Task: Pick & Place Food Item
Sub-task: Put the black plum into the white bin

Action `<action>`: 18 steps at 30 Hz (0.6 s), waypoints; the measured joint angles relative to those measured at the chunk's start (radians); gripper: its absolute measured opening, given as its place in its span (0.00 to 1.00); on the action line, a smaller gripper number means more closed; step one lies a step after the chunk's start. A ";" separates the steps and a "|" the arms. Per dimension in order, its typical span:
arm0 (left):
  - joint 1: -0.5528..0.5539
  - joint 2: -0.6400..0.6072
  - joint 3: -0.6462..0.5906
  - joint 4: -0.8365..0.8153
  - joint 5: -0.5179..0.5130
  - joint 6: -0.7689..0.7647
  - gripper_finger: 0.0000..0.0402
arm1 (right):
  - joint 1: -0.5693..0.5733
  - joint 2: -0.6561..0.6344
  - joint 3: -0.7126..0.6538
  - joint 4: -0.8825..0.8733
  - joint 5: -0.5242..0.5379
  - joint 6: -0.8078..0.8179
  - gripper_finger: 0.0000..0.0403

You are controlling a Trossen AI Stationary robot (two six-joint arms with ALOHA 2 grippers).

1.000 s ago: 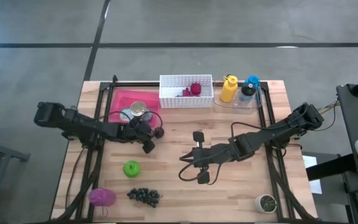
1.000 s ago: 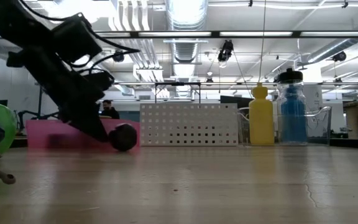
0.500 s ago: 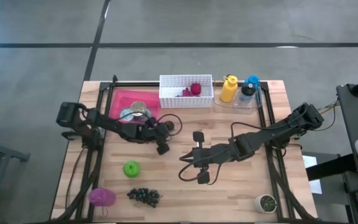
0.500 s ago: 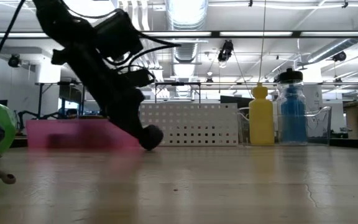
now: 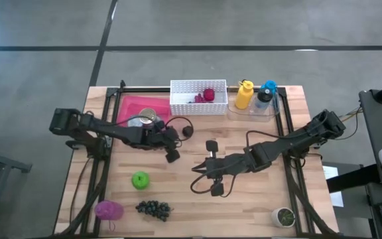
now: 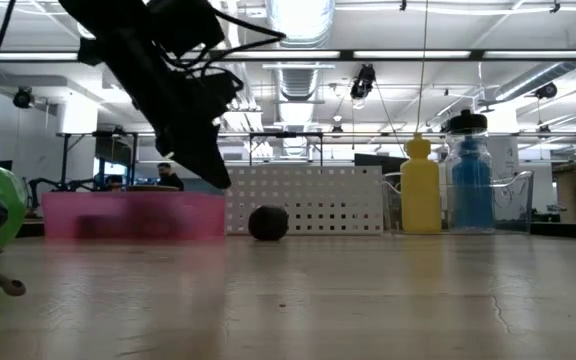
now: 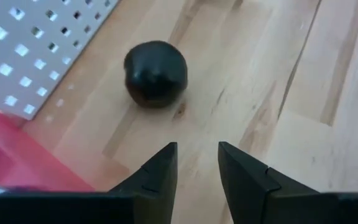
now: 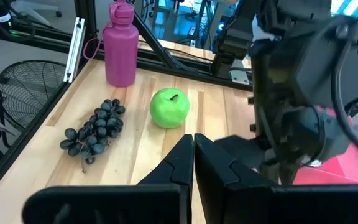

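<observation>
Right gripper (image 8: 193,144) low in front, jaws pressed together, nothing between them. Just beyond the tips, green apple (image 8: 169,108) sitting upright on the wooden bench (image 8: 36,155), stem dimple showing. Beside it, dark grapes (image 8: 96,127) sprawled in a loose bunch. Farther back, pink bottle (image 8: 121,45) standing upright near the bench edge. Looming alongside, the left arm (image 8: 303,93), dark and bulky, cables trailing, over a patch of pink tray (image 8: 347,163). Off the bench, a wire fan guard (image 8: 27,84).

I am reading no text, label, brand, number or sign on anything in my views; nothing on the table or in the room is showing legible writing.
</observation>
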 joint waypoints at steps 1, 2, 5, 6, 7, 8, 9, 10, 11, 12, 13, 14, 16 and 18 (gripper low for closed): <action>0.001 -0.013 -0.001 -0.009 0.001 0.000 0.29 | 0.000 0.000 0.000 -0.002 0.001 0.001 0.02; 0.001 -0.023 -0.001 -0.013 0.001 0.001 0.29 | -0.001 0.000 -0.001 -0.002 0.001 0.001 0.02; 0.001 -0.049 -0.001 -0.013 0.001 0.005 0.29 | -0.001 0.000 -0.011 -0.007 0.009 0.014 0.02; 0.001 -0.055 -0.001 -0.013 0.001 0.005 0.29 | -0.001 0.000 -0.014 -0.011 0.028 0.032 0.02; 0.001 -0.058 -0.001 -0.014 0.001 0.005 0.29 | 0.000 0.000 -0.014 -0.024 0.050 0.053 0.02; 0.001 -0.059 -0.001 -0.013 0.001 0.006 0.29 | 0.000 0.000 -0.014 -0.043 0.073 0.075 0.02; 0.001 -0.059 -0.001 -0.013 0.001 0.006 0.29 | -0.001 -0.001 -0.014 -0.063 0.091 0.096 0.02; 0.001 -0.059 -0.001 -0.015 0.001 0.006 0.29 | -0.002 -0.001 -0.015 -0.078 0.102 0.110 0.02; 0.001 -0.060 -0.001 -0.015 0.001 0.006 0.29 | -0.005 -0.001 -0.016 -0.085 0.106 0.121 0.02; 0.001 -0.060 -0.001 -0.013 0.001 0.006 0.29 | -0.006 -0.001 -0.016 -0.083 0.106 0.125 0.02; 0.001 -0.060 -0.001 -0.013 0.001 0.006 0.29 | -0.008 -0.001 -0.016 -0.082 0.106 0.125 0.02; 0.001 -0.060 -0.001 -0.013 0.002 0.006 0.29 | -0.008 -0.002 -0.016 -0.080 0.108 0.124 0.02; 0.001 -0.060 -0.001 -0.013 0.002 0.006 0.29 | -0.008 -0.002 -0.015 -0.079 0.108 0.112 0.02; 0.002 -0.060 -0.001 -0.013 0.002 0.006 0.29 | -0.007 -0.002 -0.015 -0.079 0.108 0.107 0.02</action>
